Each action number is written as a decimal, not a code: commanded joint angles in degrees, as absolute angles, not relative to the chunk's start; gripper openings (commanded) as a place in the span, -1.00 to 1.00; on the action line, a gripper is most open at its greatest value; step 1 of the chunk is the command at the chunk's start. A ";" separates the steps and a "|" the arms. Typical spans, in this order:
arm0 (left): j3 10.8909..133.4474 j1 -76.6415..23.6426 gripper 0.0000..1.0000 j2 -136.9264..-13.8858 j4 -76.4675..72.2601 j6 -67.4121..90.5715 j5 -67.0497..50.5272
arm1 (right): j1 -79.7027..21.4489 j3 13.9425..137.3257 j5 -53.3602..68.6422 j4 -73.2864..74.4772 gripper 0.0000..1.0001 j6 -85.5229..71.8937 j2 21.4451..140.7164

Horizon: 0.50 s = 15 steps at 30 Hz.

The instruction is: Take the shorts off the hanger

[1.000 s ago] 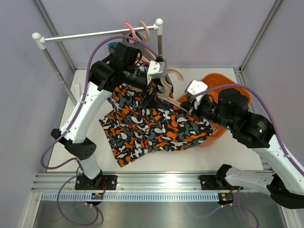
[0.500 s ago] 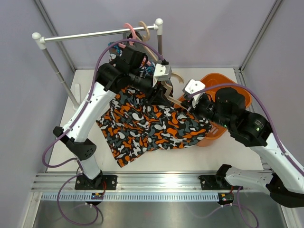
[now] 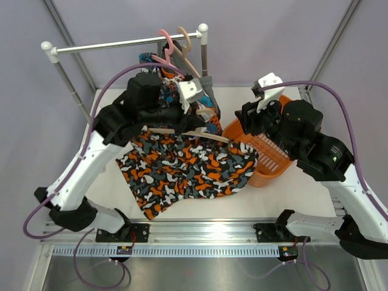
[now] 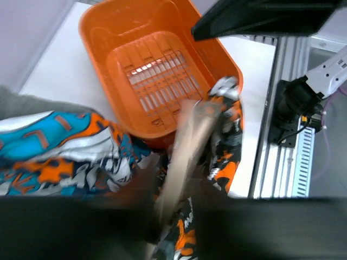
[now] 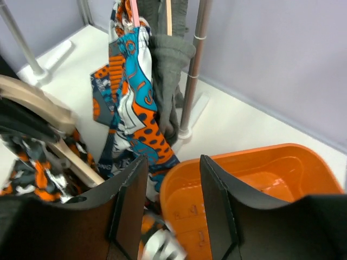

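White tabletop [image 3: 303, 203] is enclosed by pale lilac walls, and a metal clothes rail [image 3: 121, 44] is set across the back. On the rail a pink hanger [image 3: 165, 37] and a tan hanger [image 3: 183, 33] are hooked side by side near its right post. The blue-orange-white patterned shorts [image 5: 133, 92] and the plain dark grey shorts [image 5: 171, 70] are hung there, touching each other, their lower ends reaching down toward the table.

The camouflage shorts [image 3: 182, 170] are draped from a wooden hanger [image 3: 209, 134] that is held roughly level above the table, in front of the rail. Their lower part is spread over the tabletop, and their right edge is laid against the orange basket [image 3: 267, 159], which is placed on the right side of the table.

The left gripper [image 3: 180, 121] is positioned at the wooden hanger and appears to be clamped on its bar, though the left wrist view is blurred there and the fingers are seen only as a dark mass. The right gripper [image 5: 171, 206] is held above the left rim of the orange basket with its fingers parted and nothing between them, apart from both the cloth and the wooden hanger.
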State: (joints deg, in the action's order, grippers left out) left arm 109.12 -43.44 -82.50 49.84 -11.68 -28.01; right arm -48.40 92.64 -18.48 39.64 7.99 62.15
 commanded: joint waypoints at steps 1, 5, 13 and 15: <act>106.88 -44.55 -1.00 -76.38 41.22 -5.28 -19.61 | -48.25 98.69 -19.16 44.11 0.03 -2.36 65.72; 105.82 -48.59 -1.00 -75.94 40.69 -4.13 -7.77 | -48.16 106.94 -17.93 52.62 -0.02 -8.51 72.15; 100.29 -52.65 -1.00 -78.40 39.12 -2.90 4.30 | -48.43 103.45 -17.49 52.91 -0.03 -12.65 73.74; 100.89 -52.65 -1.00 -78.75 39.02 -2.29 7.19 | -48.43 102.40 -17.75 53.61 -0.03 -13.53 73.83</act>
State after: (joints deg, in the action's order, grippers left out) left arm 100.27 -52.51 -79.26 44.10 -3.90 -1.10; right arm -48.38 102.76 -17.93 52.69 -10.04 74.96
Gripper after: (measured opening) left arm 0.079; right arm 0.487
